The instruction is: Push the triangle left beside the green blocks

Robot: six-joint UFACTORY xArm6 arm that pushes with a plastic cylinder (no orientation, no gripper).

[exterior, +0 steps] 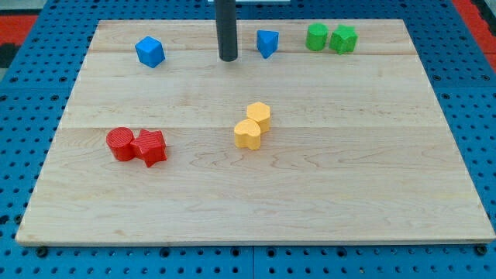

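Observation:
A blue triangle block [267, 43] lies near the view's top, right of centre. Two green blocks stand to its right, touching each other: a round one [316, 36] and a star-like one [343, 39]. A gap separates the triangle from the nearer green block. My tip [228, 58] rests on the board just left of the triangle, apart from it by a short gap.
A blue cube-like block [149, 52] sits at the top left. Two yellow blocks [253, 125] touch each other near the middle. A red round block [120, 144] and a red star block [150, 147] touch at the left. The wooden board [372, 194] lies on a blue pegboard.

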